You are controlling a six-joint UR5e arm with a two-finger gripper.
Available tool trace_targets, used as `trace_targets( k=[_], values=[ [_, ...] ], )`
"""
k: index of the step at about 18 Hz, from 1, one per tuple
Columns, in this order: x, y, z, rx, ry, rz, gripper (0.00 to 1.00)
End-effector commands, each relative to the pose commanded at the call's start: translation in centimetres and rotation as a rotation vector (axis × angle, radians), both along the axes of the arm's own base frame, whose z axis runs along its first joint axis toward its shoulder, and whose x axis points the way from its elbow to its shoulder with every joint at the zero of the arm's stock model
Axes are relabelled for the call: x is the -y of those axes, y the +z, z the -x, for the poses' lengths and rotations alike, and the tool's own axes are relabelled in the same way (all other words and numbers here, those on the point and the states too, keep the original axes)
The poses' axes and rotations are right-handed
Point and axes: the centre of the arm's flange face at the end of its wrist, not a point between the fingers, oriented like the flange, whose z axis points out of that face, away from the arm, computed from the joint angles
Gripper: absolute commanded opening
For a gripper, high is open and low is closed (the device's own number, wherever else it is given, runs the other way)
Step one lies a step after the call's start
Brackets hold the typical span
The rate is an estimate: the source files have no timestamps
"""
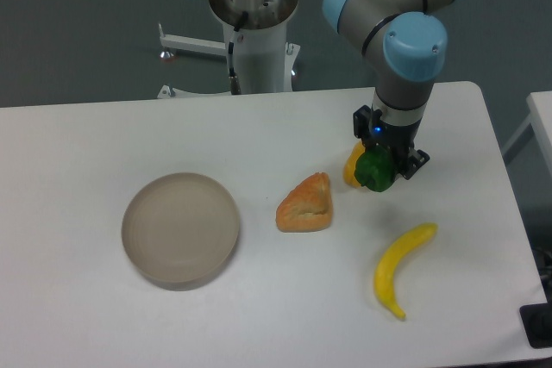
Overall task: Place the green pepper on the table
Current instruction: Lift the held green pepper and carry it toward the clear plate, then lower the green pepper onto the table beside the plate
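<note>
Green and glossy, the green pepper (374, 171) sits pinched in the gripper (385, 167) at the right side of the table (103, 316), the black fingers closed against its sides. Its underside hangs well above the white tabletop. Just behind it, partly hidden by pepper and gripper, a yellow pepper (352, 166) peeks out on the left. The arm (405, 32) comes down from above, grey tubes with pale blue joint caps, and a small blue light glows on the wrist. Left of the peppers lies a wedge of orange-brown bread (305, 204). A banana (399, 268) lies nearer the front right, curved, well apart from the gripper. Far over on the left rests a round beige-grey plate (180, 228).
</note>
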Motion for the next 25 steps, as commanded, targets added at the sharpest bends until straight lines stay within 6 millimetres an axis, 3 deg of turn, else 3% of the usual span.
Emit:
trace_targets(
  k=[10, 12, 17, 19, 22, 25],
  values=[
    [0.0, -0.4, -0.4, 0.011, -0.002, 0.004, 0.15],
    [-0.8, -1.6, -3.6, 0.035, -0.042, 0.019, 0.15],
    [0.8, -0.2, -12.6, 0.044, -0.004, 0.017, 0.15],
    [1.7, -1.7, -16.2, 0.075, 0.007, 0.041, 0.15],
    [3.2, -3.1, -19.2, 0.115, -0.012, 0.056, 0.17],
    [3.7, -6.3, -22.9, 0.189, -0.046, 0.097, 0.17]
  ],
)
